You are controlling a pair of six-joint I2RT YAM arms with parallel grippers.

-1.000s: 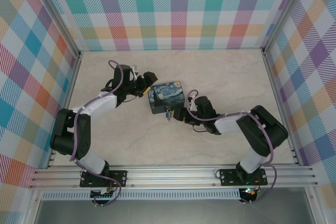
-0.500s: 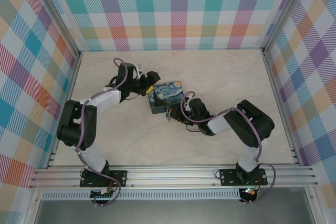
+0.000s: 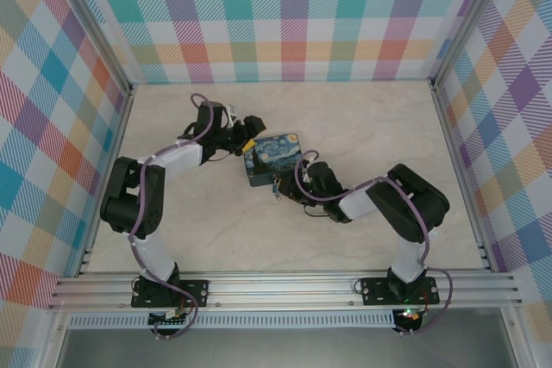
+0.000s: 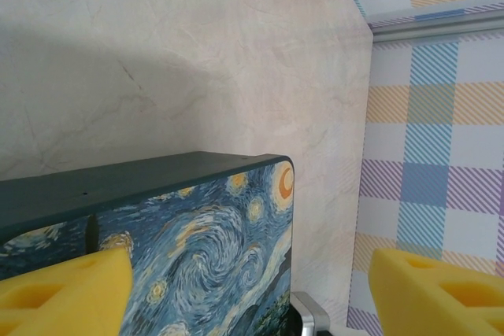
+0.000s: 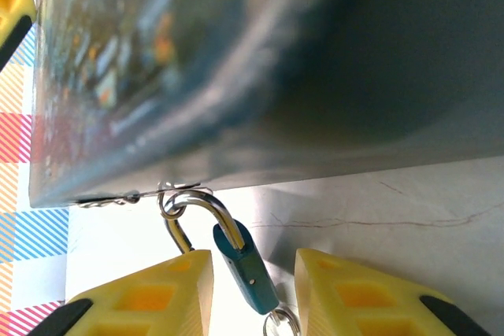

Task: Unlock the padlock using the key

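Right wrist: right pincer [image 5: 253, 265] narrowly apart, flanking padlock [image 5: 246, 277] at box [image 5: 276, 76] edge; left pincer [image 4: 248, 277] gapes.

We see a lab robot cell, plaid-printed panel walls [image 3: 293, 15] boxing a marble-look tabletop [image 3: 371, 127], aluminium frame rails [image 3: 285, 286] along its near edge, robot arms [image 3: 379, 200] bolted to them.

Bright, even light; painted box [image 5: 236, 53] blurred against my right wrist lens, soft shadow across worktop [image 4: 157, 53] beside it.
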